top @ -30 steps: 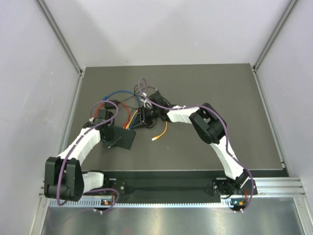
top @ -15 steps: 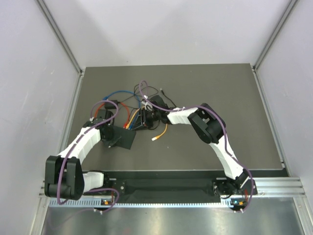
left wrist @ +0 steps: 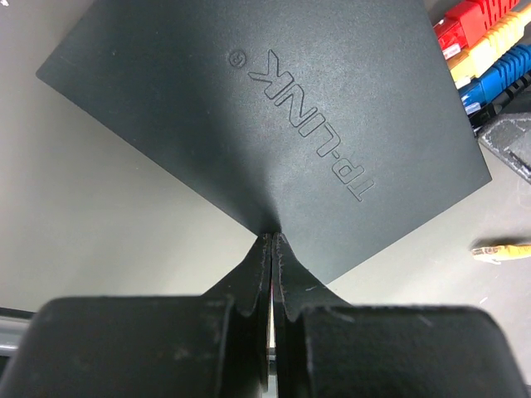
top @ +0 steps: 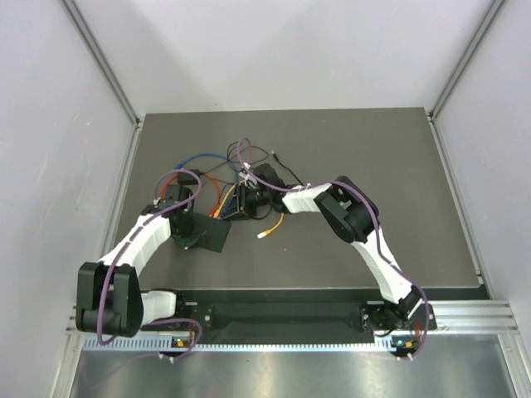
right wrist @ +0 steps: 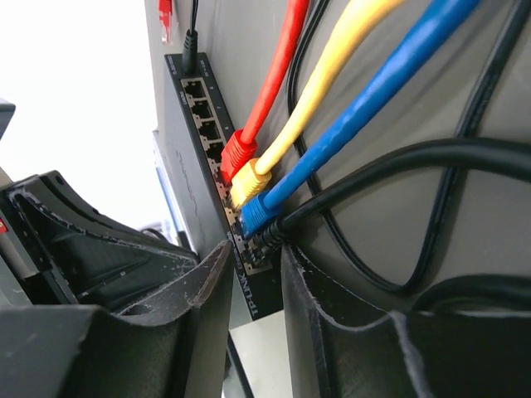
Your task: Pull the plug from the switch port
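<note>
1. Dark grey matte table [top: 373, 166], rectangular, under even diffuse light.
2. Enclosed by plain white walls [top: 282, 50] on three sides.
3. Framed by aluminium rails [top: 460, 311] and corner posts.

Even, diffuse light fills the overhead view, with soft shadows. The right wrist view's background is blown out white. Both wrist views blur close up.

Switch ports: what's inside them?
The flat matte-black switch holds red, yellow, blue and black plugs; four ports are empty. Contacts are hidden.
</note>
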